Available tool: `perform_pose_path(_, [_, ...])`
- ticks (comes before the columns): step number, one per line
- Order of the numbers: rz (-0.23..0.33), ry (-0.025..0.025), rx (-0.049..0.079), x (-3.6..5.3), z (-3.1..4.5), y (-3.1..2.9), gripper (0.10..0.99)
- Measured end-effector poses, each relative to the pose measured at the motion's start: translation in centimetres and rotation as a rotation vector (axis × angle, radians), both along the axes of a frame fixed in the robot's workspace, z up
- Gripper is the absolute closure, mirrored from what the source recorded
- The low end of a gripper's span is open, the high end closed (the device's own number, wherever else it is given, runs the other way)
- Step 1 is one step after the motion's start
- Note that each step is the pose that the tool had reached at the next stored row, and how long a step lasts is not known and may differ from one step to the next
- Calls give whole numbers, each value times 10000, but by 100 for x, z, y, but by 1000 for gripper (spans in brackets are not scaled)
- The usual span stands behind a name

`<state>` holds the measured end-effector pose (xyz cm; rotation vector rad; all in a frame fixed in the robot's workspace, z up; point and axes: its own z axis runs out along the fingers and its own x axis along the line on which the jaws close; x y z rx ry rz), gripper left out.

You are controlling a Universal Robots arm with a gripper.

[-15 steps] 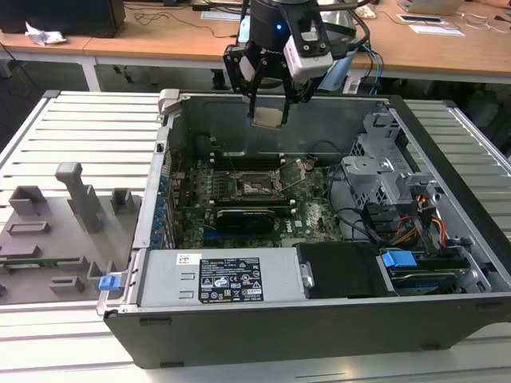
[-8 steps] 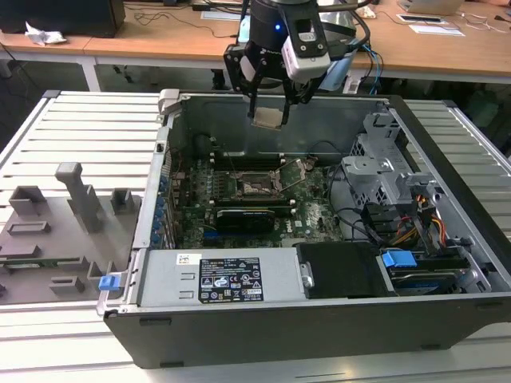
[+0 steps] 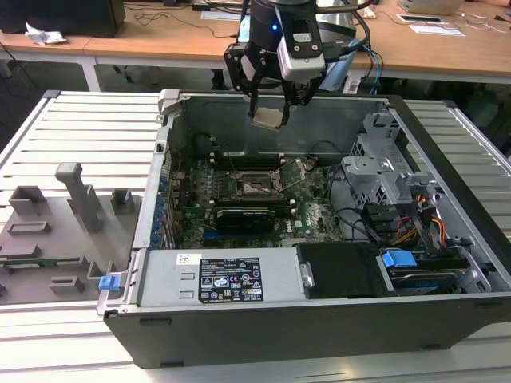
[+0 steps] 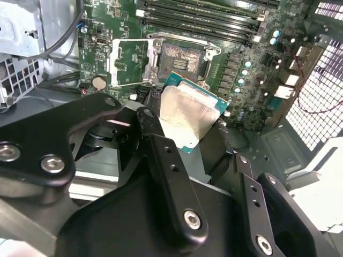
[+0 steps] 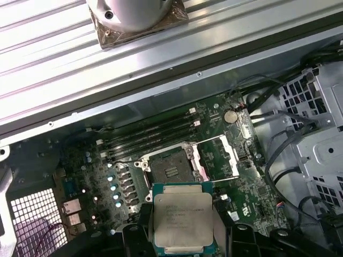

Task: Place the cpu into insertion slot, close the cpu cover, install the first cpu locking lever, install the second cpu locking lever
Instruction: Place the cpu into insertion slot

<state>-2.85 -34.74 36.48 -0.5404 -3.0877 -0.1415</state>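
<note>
Open room above insertion slot (image 3: 257, 186)

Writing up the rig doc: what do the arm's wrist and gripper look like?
Black wrist with a lit blue spot, a silver-white box bolted on, blue and black cables trailing off. Matte black linkage-bar gripper, silver screw heads.

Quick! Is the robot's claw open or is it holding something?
Gripper: jaws shut on the cpu, held in the air, not yet in the insertion slot.

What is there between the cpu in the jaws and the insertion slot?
Nothing: in the first wrist view the stretch from cpu to insertion slot is bare; the cpu cover stands swung aside.
</note>
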Motion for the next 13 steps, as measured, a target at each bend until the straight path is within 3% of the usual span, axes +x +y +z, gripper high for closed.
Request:
perform_pose_path(6, [-607, 1, 0, -4, -2, 0, 553])
perform_pose_path(13, [-822, -1, -2, -4, -5, 0, 553])
